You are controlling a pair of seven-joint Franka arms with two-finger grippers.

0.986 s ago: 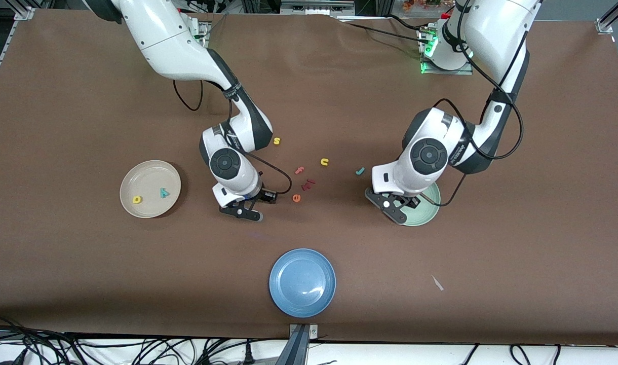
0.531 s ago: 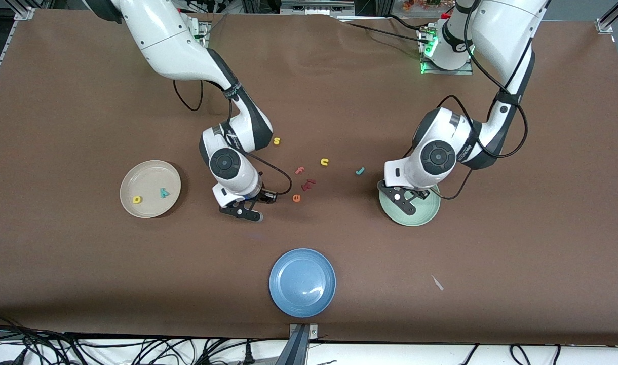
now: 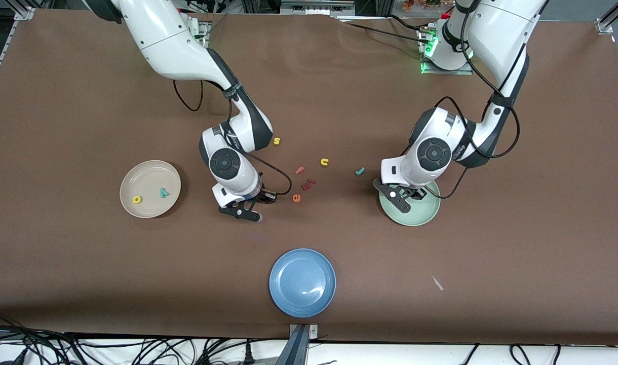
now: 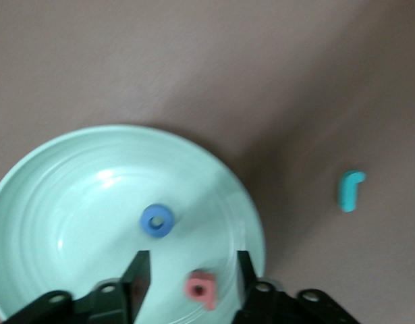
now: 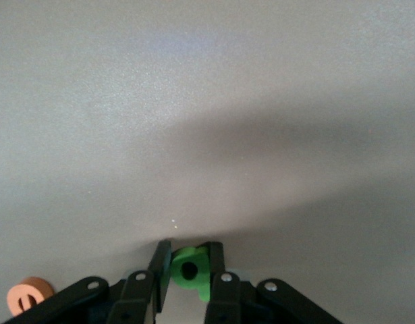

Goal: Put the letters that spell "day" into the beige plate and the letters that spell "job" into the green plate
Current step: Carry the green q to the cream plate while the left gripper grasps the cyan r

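Letters for "day" are incomplete: the beige plate (image 3: 150, 195) holds the yellow letter (image 3: 137, 199) and teal "y" (image 3: 163, 192), while the right gripper (image 3: 241, 212) has narrowed onto the green "d" (image 5: 190, 270) on the brown bench (image 3: 86, 284). Over the green plate (image 3: 421, 215), the left gripper (image 3: 401, 201) has just spread, leaving the salmon "b" (image 4: 200, 289) beside the blue "o" (image 4: 156, 221). The teal "j" (image 3: 359, 171) remains just beside that plate. A blue plate (image 3: 302, 282) lies nearest the front camera.

The brown surface (image 3: 86, 284) looks matt and cloth-like, faintly wrinkled. The pale mint-green round plate (image 4: 79, 196) is smooth with a soft gloss, as is the blue round plate (image 3: 302, 283). The small salmon-red letter (image 4: 201, 289) looks matt, like foam.
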